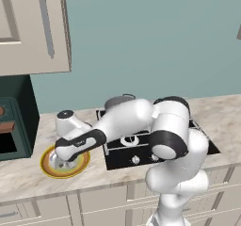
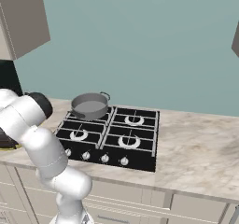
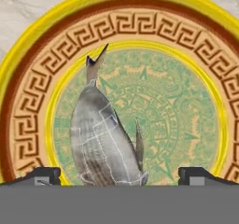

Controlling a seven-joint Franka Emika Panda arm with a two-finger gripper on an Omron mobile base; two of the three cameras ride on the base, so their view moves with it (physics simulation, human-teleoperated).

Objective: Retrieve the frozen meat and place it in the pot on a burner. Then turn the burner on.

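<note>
The frozen meat (image 3: 100,139), a grey-white frosty lump with a pointed end, lies on the yellow-rimmed green plate (image 3: 186,125). My gripper (image 3: 122,176) is open just above the plate, and the meat lies between its two fingertips (image 3: 44,174), nearer the left one. From the left base view, the gripper (image 1: 63,158) reaches down onto the plate (image 1: 80,167) left of the cooktop. The grey pot (image 2: 89,105) stands on the rear left burner, and its rim (image 1: 120,99) peeks out behind my arm. A front burner (image 2: 129,141) is bare.
The black cooktop (image 2: 140,160) has a row of silver knobs (image 2: 105,158) along its front. A cabinet (image 1: 33,27) hangs above the left counter, with a dark oven (image 1: 12,126) below it. Marble counter (image 2: 200,143) stretches to the right.
</note>
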